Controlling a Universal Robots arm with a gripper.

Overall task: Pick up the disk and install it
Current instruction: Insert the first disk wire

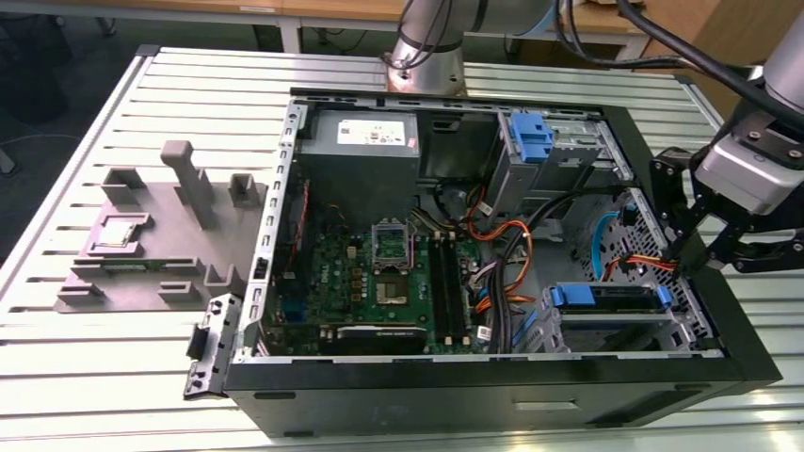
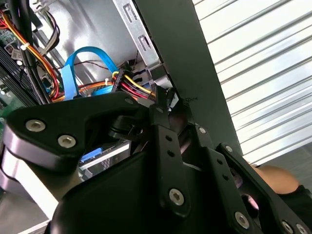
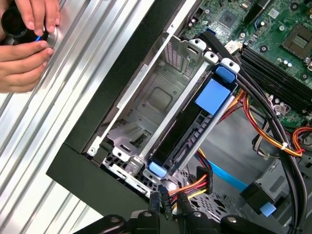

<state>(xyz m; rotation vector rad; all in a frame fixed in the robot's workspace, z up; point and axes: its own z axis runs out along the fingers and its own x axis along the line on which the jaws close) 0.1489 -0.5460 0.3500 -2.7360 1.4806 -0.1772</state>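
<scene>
Hand (image 1: 735, 254) hangs at the right edge of the exterior view, over the right-hand wall of the open computer case (image 1: 503, 400). Its tips are drawn narrow, and as far as I can see there is a black power cable connector between them. In the first wrist view the hand (image 3: 168, 204) sits just above a bundle of red, yellow and black power cables (image 3: 195, 187).

The disk (image 1: 609, 298) lies in the lower right of the exterior view, already inside the case. Its blue carrier sits in the metal drive cage (image 3: 161, 97), and it is near the hand and lower than it, toward the exterior view's left. In the first wrist view the disk (image 3: 190, 131) runs lengthwise along the cage rails, with its near blue end just beyond the fingertips and not touching them.

By my judgement the carrier looks seated or close to it. To do this step well, any push should run square along the rails so that neither side binds. The cable bundle should stay clear of the carrier's end.

A person's hands (image 3: 24, 44) rest on the slatted worktop (image 1: 126, 377) outside the case, well apart from the cage.
</scene>
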